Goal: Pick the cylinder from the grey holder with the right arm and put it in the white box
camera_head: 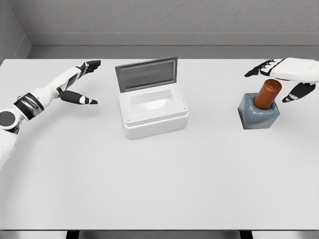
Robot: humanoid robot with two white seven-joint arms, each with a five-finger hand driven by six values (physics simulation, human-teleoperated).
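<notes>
A copper-brown cylinder (266,94) stands tilted in a blue-grey holder (258,112) on the right of the white table. My right hand (281,79) hovers just above and behind the cylinder's top, fingers spread, thumb hanging to the cylinder's right, holding nothing. The white box (153,110) sits at the middle of the table with its grey lid (146,73) raised at the back; its inside shows nothing in it. My left hand (84,82) rests open above the table to the left of the box.
The table (159,189) is white, with a wide bare stretch in front of the box and the holder. A grey wall runs behind its far edge.
</notes>
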